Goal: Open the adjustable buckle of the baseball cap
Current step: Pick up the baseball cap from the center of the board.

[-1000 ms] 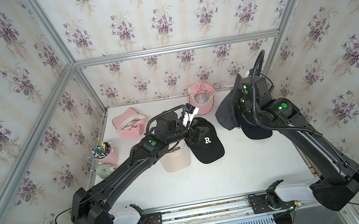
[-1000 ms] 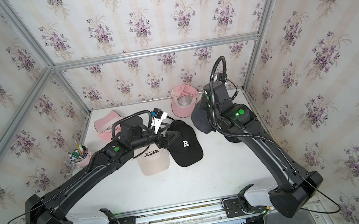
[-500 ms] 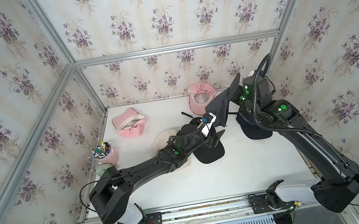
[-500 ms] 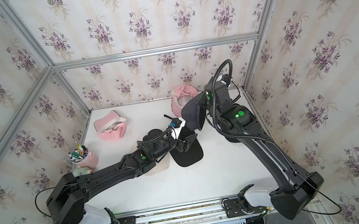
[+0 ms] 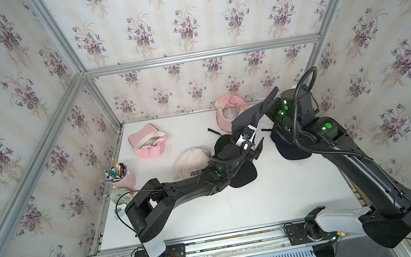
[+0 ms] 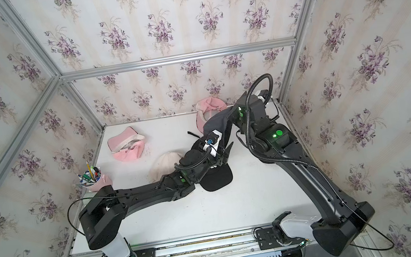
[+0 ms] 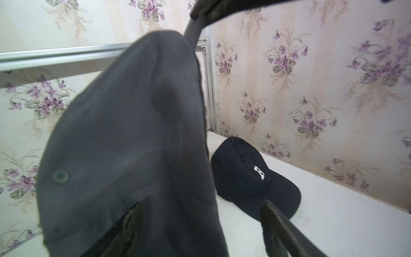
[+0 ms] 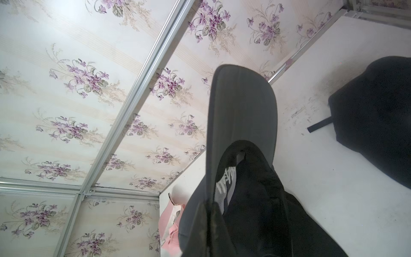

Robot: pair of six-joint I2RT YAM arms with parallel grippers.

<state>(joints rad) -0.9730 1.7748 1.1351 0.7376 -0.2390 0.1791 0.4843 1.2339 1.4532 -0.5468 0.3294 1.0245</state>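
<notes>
Cloth hangs in the air over the back right of the white tabletop [image 5: 239, 212]: a dark grey fabric baseball cap [image 5: 249, 118], clear of the surface. The right gripper [image 8: 208, 213] is pinched tight on the edge of its stiff brim, and the crown droops from there toward the left arm. The left gripper [image 7: 201, 203] sits just beside the crown with its jaws spread wide, holding nothing. Whether either finger touches the fabric I can't tell. The cap's buckle is out of my sight.

Under the left arm lies a black cap [image 5: 243, 176] with a white R, with a beige cap [image 5: 190, 162] just beside it. A black cap with a white letter [image 7: 251, 175] rests near the right wall. A pale pink cap [image 5: 229, 111] lies by the back wall, and a brighter pink cap [image 5: 147, 144] lies toward the back left.
</notes>
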